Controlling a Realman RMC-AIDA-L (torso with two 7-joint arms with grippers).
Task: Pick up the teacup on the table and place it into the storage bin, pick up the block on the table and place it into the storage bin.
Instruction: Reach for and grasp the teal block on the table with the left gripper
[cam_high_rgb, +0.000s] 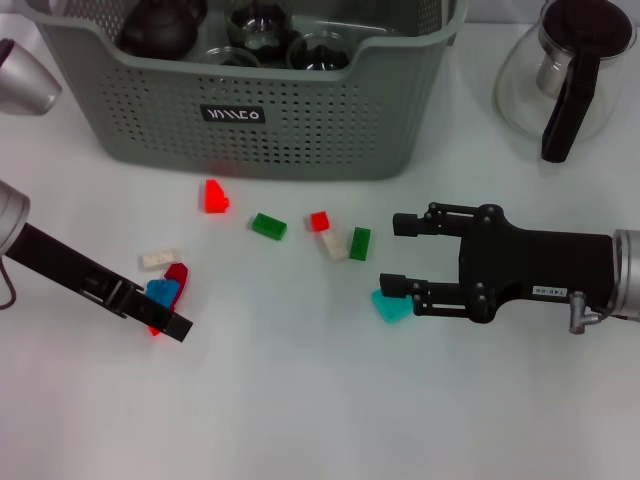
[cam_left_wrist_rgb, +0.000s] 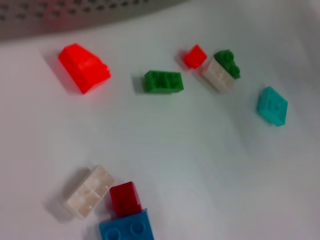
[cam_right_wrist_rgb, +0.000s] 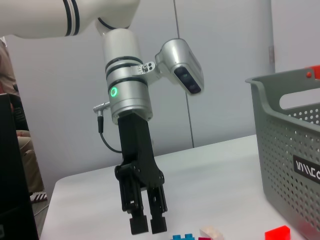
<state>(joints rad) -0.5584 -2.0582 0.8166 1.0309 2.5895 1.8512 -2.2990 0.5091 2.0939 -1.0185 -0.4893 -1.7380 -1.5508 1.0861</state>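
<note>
Nearest me, my left gripper hovers with fingers apart over the small blue studded plastic block, beside a dark red one. My right gripper is spread wide, its near finger above the teal flat plastic block. Teaware already sits in the grey-green perforated plastic storage bin at the far side, so I judge blocks are in hand: next, centre and close on the blue one.

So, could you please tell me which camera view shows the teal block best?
The left wrist view: the teal block lies fully exposed. In the head view, the right gripper partly covers it. The right wrist view misses it.
</note>
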